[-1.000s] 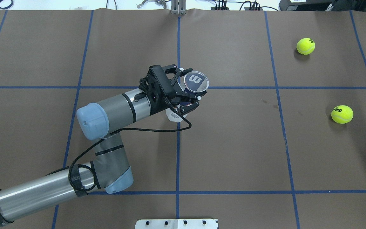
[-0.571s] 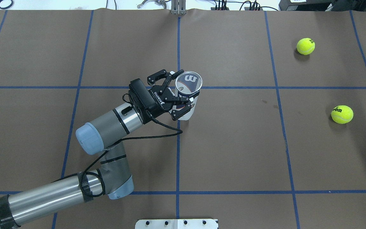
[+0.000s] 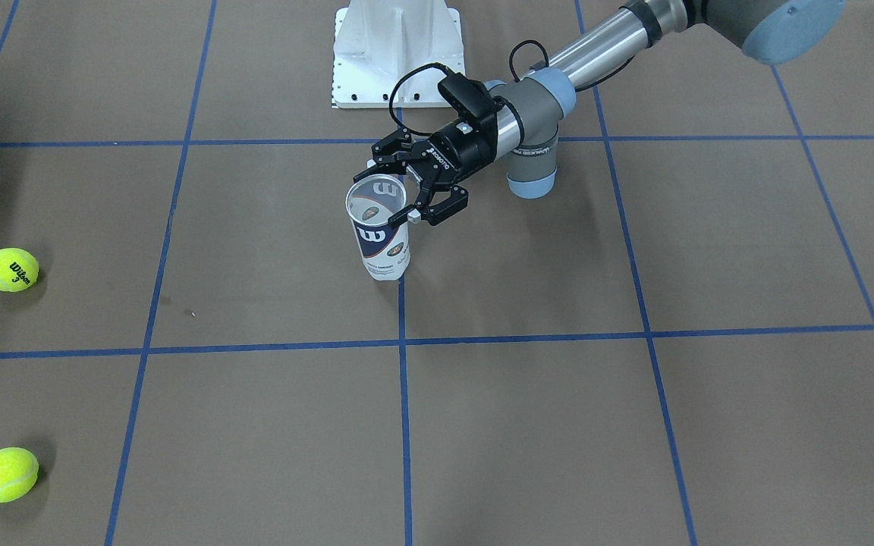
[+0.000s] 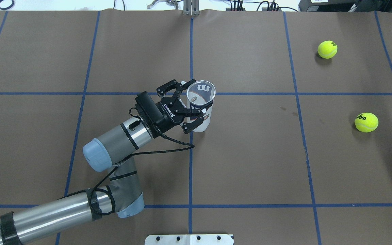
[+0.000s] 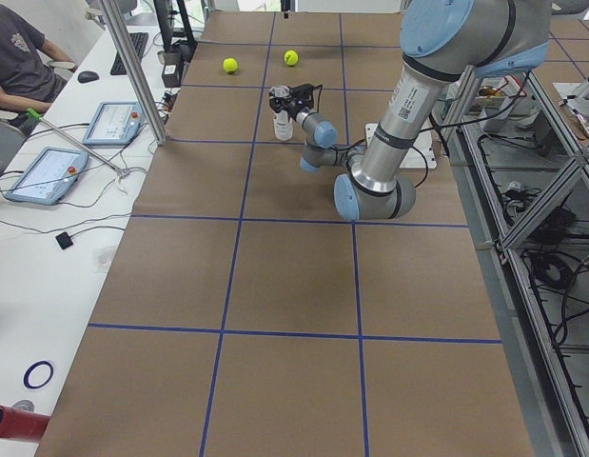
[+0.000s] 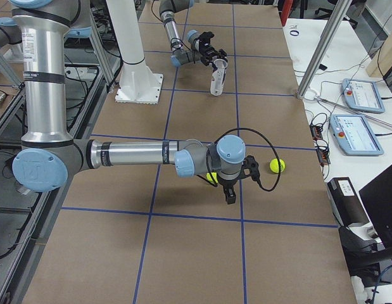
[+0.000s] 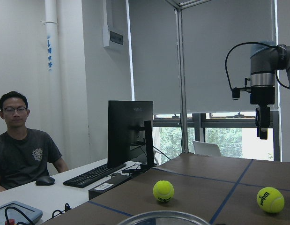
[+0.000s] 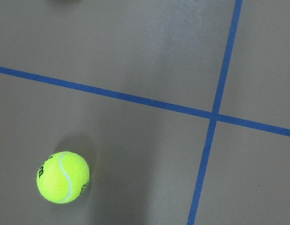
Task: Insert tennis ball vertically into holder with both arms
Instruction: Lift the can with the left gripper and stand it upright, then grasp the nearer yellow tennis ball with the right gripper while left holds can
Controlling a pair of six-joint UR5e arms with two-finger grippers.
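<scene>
Two pincers: left pincer [image 3: 404,197] clasped holder [image 3: 380,243] just under rim, upright above worktop [image 4: 250,153], overhead-view centre; right pincer [image 6: 229,192] closure could not be told. Holder judged light, thin-walled, slippery: squeeze gently, mid-height.

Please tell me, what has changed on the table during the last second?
The left gripper turned at the wrist and brought the clear plastic tennis-ball can with the navy Wilson label from a lean toward the robot's right to nearly upright, its base still a little above the brown table. The gripper keeps hold of it. The two yellow tennis balls did not move.
</scene>
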